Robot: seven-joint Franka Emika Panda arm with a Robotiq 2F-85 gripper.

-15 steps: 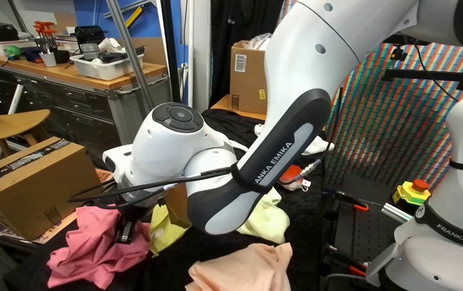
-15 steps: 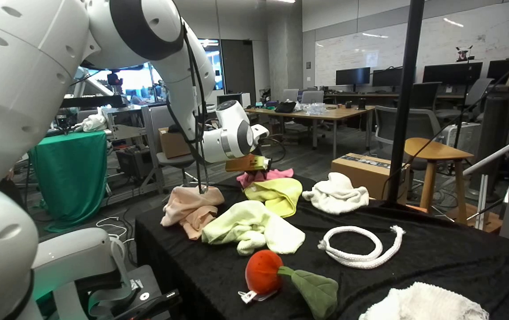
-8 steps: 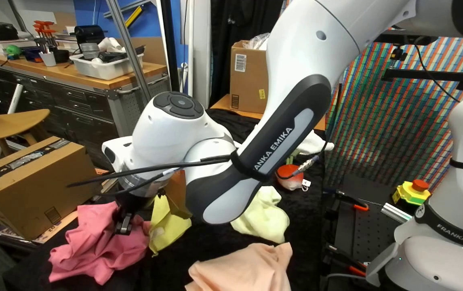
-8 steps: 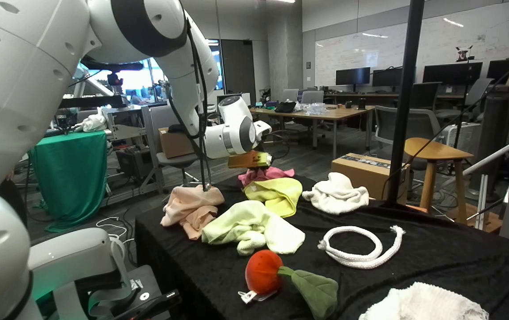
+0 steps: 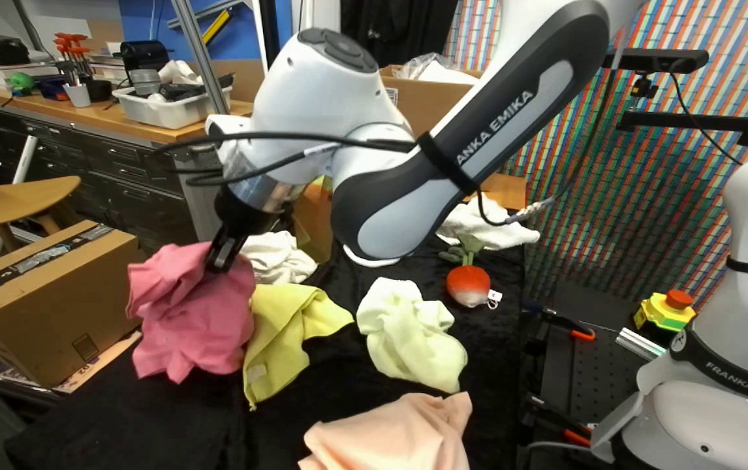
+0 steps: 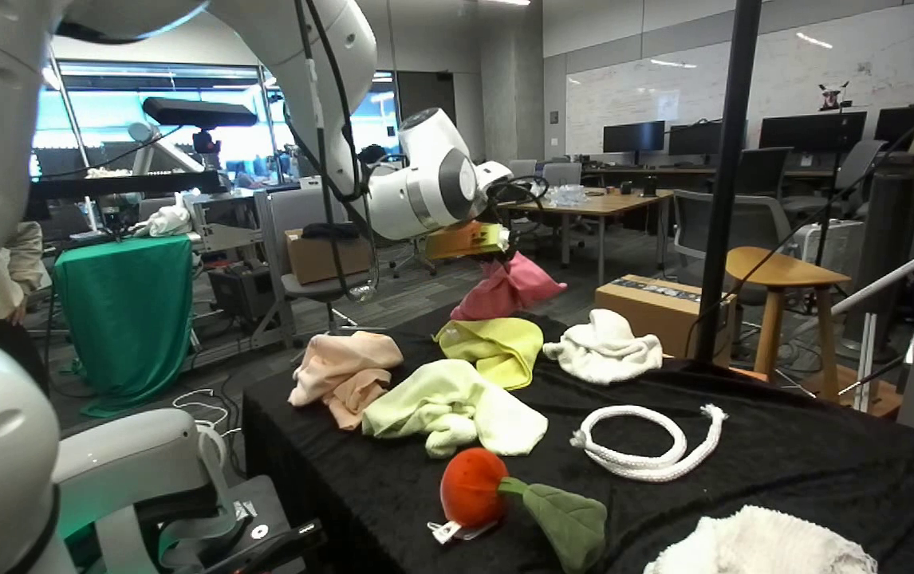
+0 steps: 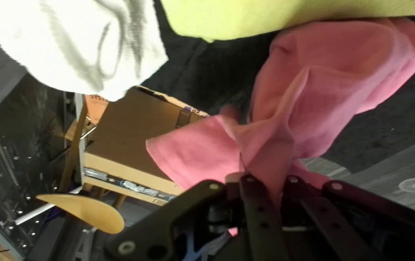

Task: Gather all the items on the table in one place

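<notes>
My gripper is shut on a pink cloth. The cloth hangs bunched from the fingers above the far end of the black table; I cannot tell if its lower edge touches. It shows in both exterior views. A yellow cloth lies right beside it. A pale green cloth, a peach cloth and a white cloth lie nearby. A white rope, a red plush radish with green leaves and a white knit cloth lie toward the other end.
A cardboard box stands off the table's end, near the pink cloth. A black pole rises at the table's edge. An emergency stop button sits by the robot base. The arm hides part of the rope in an exterior view.
My gripper has risen and moved slightly sideways, lifting the pink cloth, which lay spread on the table before. The other items look unmoved.
</notes>
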